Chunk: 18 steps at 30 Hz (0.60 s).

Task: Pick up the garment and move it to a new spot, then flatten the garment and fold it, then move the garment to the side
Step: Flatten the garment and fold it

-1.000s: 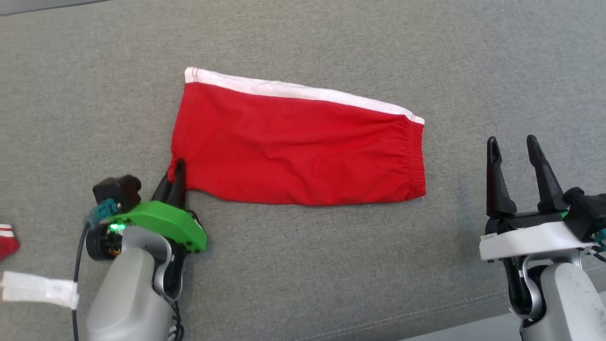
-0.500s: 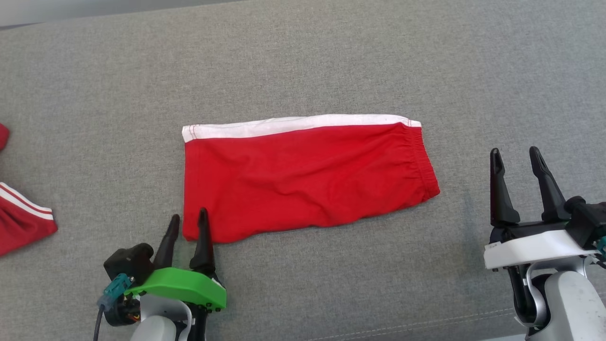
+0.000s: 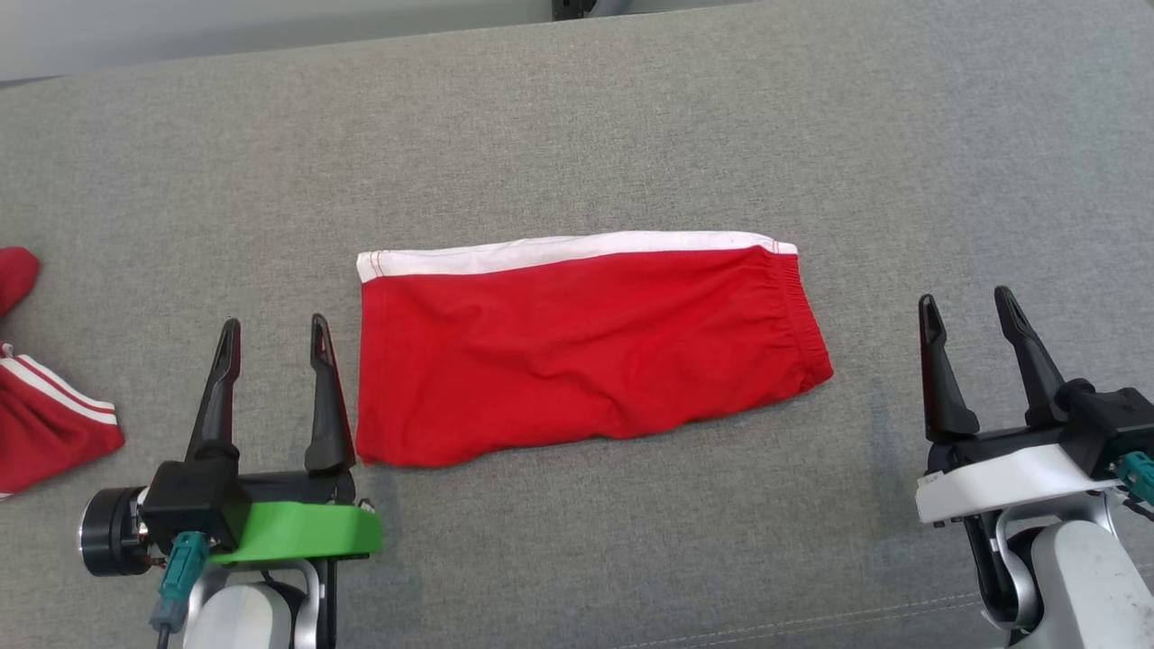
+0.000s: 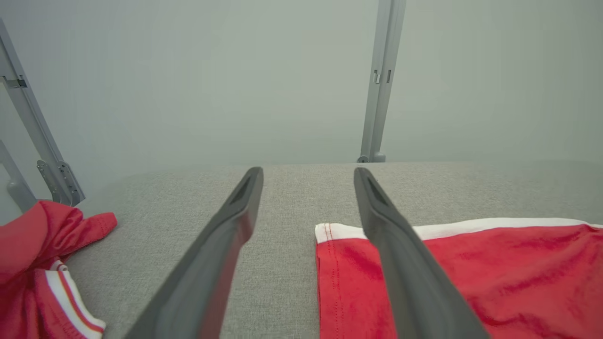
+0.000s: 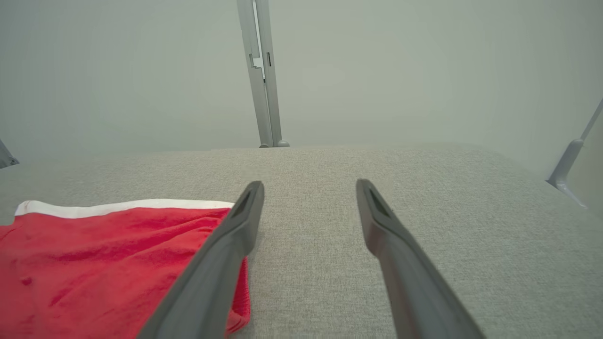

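The red cotton shorts with a white stripe (image 3: 577,347) lie folded and fairly flat on the grey fabric surface (image 3: 577,135), between the left gripper (image 3: 273,323) and right gripper (image 3: 965,297), both spread apart and empty, so seemingly only the move aside remains.

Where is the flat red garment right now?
In the head view, the red garment lies flat on the grey cushion between the left hand and the right hand, nearer the left.
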{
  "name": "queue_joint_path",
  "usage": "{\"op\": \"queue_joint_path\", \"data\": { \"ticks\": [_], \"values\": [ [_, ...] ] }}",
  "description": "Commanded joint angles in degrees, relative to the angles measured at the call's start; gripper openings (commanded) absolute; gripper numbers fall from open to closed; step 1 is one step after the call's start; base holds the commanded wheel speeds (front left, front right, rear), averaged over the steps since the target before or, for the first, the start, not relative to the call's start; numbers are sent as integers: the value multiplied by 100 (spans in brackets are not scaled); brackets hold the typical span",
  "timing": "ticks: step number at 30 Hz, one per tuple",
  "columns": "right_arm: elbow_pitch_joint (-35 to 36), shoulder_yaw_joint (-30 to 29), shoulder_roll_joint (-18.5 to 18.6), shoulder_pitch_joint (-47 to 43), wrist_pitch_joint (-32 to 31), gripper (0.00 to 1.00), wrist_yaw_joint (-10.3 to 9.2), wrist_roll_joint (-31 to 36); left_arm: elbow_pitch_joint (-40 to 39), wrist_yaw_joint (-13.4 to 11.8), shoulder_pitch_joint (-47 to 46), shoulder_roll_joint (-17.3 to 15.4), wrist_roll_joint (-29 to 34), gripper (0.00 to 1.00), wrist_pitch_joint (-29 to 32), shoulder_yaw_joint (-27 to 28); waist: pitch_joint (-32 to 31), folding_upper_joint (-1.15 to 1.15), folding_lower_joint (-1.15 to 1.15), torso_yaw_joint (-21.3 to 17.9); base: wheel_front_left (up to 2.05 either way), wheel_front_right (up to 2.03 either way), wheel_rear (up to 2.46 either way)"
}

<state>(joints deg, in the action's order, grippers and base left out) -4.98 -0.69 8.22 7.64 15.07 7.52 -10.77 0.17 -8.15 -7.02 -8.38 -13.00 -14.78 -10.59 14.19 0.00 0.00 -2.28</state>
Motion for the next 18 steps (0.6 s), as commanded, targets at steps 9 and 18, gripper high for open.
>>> {"op": "queue_joint_path", "data": {
  "ticks": [9, 18],
  "values": [
    [-131, 99, 160, 149, -99, 100, -6, 32, 22, 87, 72, 33, -21, 100, -38, -52, 66, 0, 0, 164, 0, 0, 0],
    [-1057, 823, 609, 1064, -547, 100, -6, -193, 31, 175, -239, 164, 41, 100, -39, -171, 404, 0, 0, 516, 0, 0, 0]
  ]
}}
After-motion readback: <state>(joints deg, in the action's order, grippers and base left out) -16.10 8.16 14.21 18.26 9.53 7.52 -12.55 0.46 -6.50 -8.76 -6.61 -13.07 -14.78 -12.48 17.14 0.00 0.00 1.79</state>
